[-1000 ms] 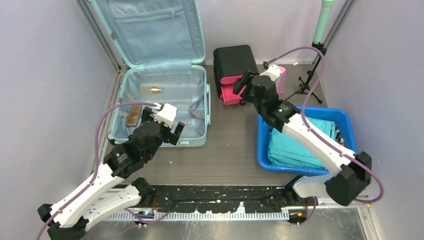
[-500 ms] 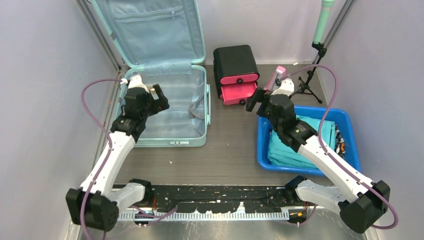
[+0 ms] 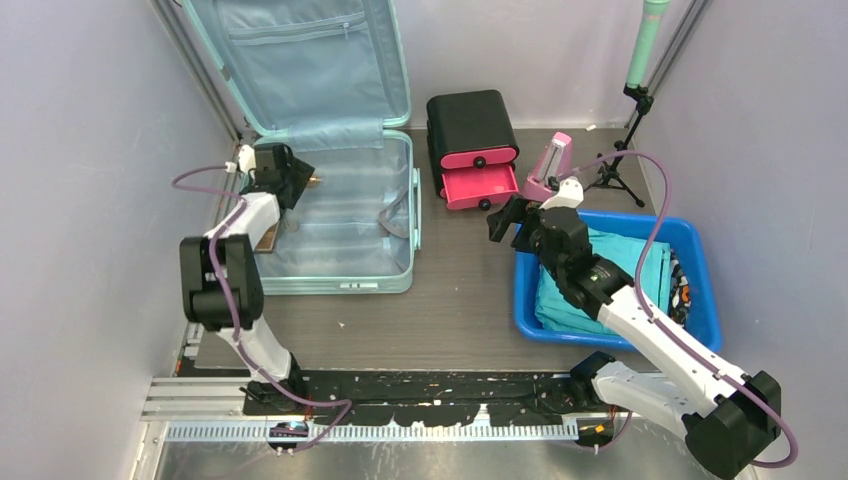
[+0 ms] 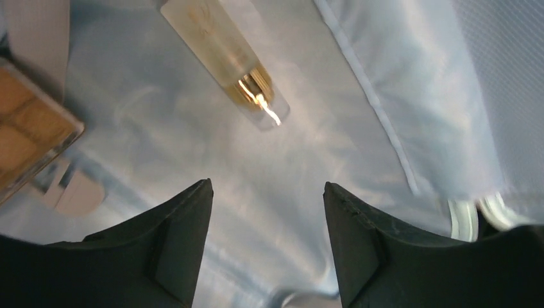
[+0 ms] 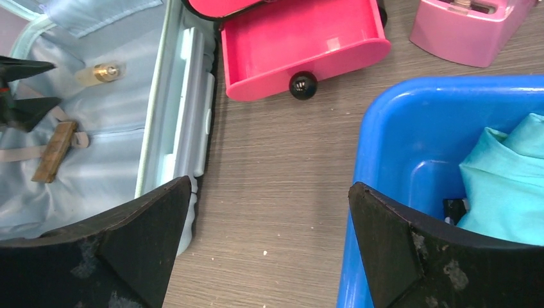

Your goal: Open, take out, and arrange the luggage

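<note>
Unpacking step: pale mint-green hard-shell suitcase (image 3: 340, 284) is lying open at the far left of the surface (image 3: 460, 300). Left fingers (image 4: 173, 250) are hovering apart and empty, just short of a frosted glass bottle with gold collar (image 4: 221, 48) on the blue lining (image 4: 192, 141); the next move is calling for advancing to straddle it. Brown wooden block (image 4: 29, 138) is lying nearby. Right fingers (image 5: 128, 250) are standing wide and empty beside a blue plastic tub (image 5: 410, 128)
</note>
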Controlling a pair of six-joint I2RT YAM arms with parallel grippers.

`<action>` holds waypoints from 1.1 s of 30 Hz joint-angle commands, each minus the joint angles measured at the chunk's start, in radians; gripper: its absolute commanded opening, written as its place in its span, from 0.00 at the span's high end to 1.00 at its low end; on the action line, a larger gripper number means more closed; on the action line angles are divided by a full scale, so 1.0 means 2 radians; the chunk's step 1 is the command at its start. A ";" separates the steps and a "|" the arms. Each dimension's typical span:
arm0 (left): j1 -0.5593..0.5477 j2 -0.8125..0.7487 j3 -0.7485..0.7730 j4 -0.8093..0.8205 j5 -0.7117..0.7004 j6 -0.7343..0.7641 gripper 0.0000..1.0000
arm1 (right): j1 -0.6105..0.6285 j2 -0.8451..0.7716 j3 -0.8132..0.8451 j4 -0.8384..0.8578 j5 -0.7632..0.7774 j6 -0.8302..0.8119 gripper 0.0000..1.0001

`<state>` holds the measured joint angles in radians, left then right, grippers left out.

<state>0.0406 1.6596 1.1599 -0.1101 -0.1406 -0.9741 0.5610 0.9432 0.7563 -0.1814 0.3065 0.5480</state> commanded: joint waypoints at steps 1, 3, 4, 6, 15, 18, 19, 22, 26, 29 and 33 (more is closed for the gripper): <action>0.013 0.071 0.055 0.074 -0.020 -0.080 0.37 | 0.000 -0.006 0.009 0.031 -0.027 0.015 0.01; 0.015 0.107 0.081 0.072 -0.030 -0.089 0.45 | 0.000 -0.008 0.007 0.029 -0.037 0.019 0.01; 0.015 0.129 0.097 0.062 -0.035 -0.097 0.47 | 0.000 -0.009 0.006 0.027 -0.040 0.022 0.01; 0.018 0.156 0.118 0.046 -0.030 -0.116 0.48 | 0.000 -0.013 0.006 0.022 -0.052 0.030 0.01; 0.022 0.222 0.181 -0.008 -0.062 -0.114 0.49 | 0.000 -0.015 0.006 0.014 -0.061 0.043 0.01; 0.026 0.228 0.167 -0.001 -0.064 -0.125 0.49 | 0.000 -0.011 0.004 0.012 -0.062 0.054 0.01; 0.027 0.232 0.166 -0.002 -0.069 -0.121 0.48 | 0.000 -0.011 0.003 0.015 -0.062 0.056 0.01; 0.028 0.246 0.169 -0.005 -0.070 -0.120 0.46 | 0.000 -0.001 0.006 0.017 -0.065 0.059 0.01; 0.031 0.253 0.168 0.000 -0.051 -0.120 0.54 | 0.001 0.017 0.027 -0.011 -0.060 0.053 0.01; 0.033 0.237 0.155 0.012 -0.040 -0.112 0.69 | 0.001 0.022 0.036 -0.026 -0.049 0.045 0.00; 0.038 0.191 0.141 0.026 -0.028 -0.074 0.82 | 0.000 0.020 0.041 -0.033 -0.021 0.063 0.00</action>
<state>0.0975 2.1349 1.4750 -0.0658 -0.2180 -1.1992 0.5610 0.9943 0.7818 -0.2432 0.1989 0.6498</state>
